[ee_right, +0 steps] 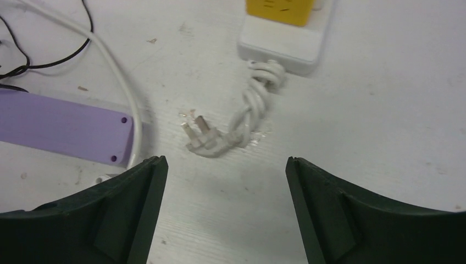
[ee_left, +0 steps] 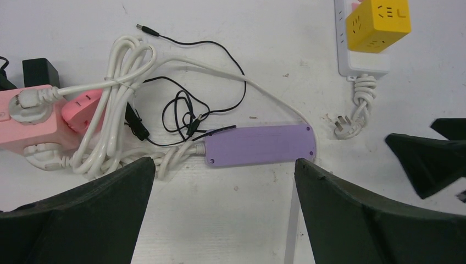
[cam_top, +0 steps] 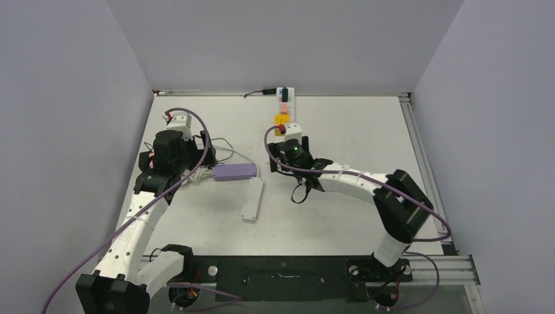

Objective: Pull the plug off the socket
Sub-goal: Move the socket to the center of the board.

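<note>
A yellow cube plug sits plugged into a white socket strip at the back middle of the table. The strip's own white plug lies loose on the table in front of it. My right gripper is open just short of that loose plug, with nothing between its fingers. At the left a white plug is in a pink socket block. My left gripper is open high above the cables beside a purple power strip.
Coiled white cable and a thin black cable lie between the pink block and the purple strip. A black adapter lies behind the pink block. Another white strip lies nearer the arms. Walls enclose the table on three sides.
</note>
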You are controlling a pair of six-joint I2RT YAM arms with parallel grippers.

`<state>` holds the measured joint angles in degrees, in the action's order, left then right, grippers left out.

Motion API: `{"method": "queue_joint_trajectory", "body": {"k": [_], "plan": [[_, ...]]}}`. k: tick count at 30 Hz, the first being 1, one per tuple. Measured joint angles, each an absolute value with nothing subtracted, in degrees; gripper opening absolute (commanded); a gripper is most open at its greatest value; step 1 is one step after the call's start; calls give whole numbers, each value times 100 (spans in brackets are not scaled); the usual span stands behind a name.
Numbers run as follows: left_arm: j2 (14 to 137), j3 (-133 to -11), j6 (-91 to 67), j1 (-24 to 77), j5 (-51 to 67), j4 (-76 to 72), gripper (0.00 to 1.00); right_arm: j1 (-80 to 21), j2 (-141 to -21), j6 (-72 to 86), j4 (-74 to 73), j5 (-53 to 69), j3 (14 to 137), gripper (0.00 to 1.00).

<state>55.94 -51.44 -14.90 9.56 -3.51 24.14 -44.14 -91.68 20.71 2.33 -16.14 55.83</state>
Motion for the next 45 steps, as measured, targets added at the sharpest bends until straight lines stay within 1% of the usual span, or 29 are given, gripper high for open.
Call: {"method": "queue_joint_trajectory", "body": {"k": [2,6,10,12,17,21,24,28,33,38,39,41,45], "plan": [[5621,-5133,-1466,963,-307,2443,96,-4665,-9931,2276,113,-1719,6213,76],[5621,-5129,-1455,967,-239,2438,96,-4768,-10680,2600,-139,-1826,6687,72],[5618,-5113,-1455,967,-176,2440,96,-4595,-11113,2775,-401,-1896,7019,60],[5618,-5113,-1457,967,-145,2440,96,-4482,-11236,2814,-440,-1894,7166,58],[5616,-5113,-1457,967,-97,2440,96,-4219,-11406,2851,-403,-1721,7367,56],[5616,-5113,-1457,967,-93,2438,96,-4060,-11448,2867,-357,-1546,7422,48],[5616,-5113,-1459,967,-71,2438,96,-3972,-11618,2869,-362,-1500,7679,41],[5618,-5113,-1461,972,43,2438,96,-3942,-11904,2847,-390,-1455,7972,40],[5640,-5113,-1463,978,143,2436,96,-3942,-11990,2834,-589,-1527,8145,39],[5697,-5113,-1476,982,207,2438,96,-3946,-12016,2810,-709,-1758,8213,25],[5708,-5113,-1479,982,213,2438,96,-3944,-12051,2790,-740,-1809,8263,17],[5714,-5113,-1479,982,226,2438,96,-3953,-12088,2746,-735,-1863,8313,7],[5723,-5113,-1481,982,244,2436,96,-3953,-12088,2604,-567,-1782,8307,5]]}}
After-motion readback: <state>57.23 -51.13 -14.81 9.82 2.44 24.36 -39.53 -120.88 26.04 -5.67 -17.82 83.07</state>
